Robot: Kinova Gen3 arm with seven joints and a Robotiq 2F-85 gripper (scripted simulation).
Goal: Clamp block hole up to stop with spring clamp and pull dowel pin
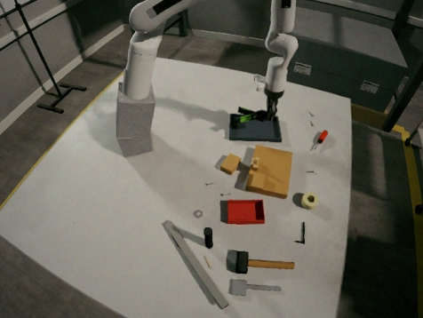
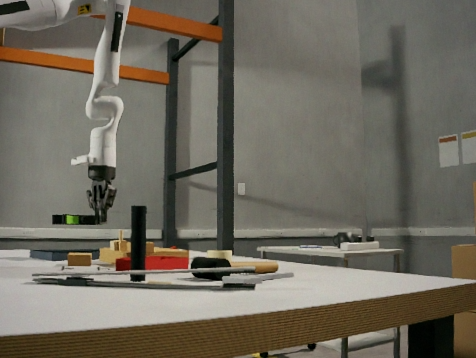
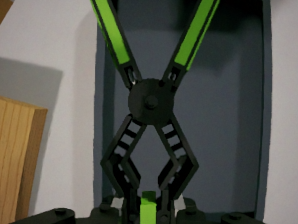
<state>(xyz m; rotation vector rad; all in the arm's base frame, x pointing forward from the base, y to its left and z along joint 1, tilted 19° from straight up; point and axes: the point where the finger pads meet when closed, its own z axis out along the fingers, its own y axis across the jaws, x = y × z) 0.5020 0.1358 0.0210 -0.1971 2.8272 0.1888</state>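
Observation:
My gripper is shut on the spring clamp. The clamp is held level above the dark tray; its green handles point away from the fingers in the wrist view. The bench board lies beside the tray. The small wooden block sits on the board, with the dowel pin upright in it. The stop is hard to make out, and I cannot tell whether anything sits between it and the block.
A loose wooden block lies beside the board. A red bin, tape roll, black cylinder, mallet, long grey bar and screwdriver lie around. Several small screws are scattered.

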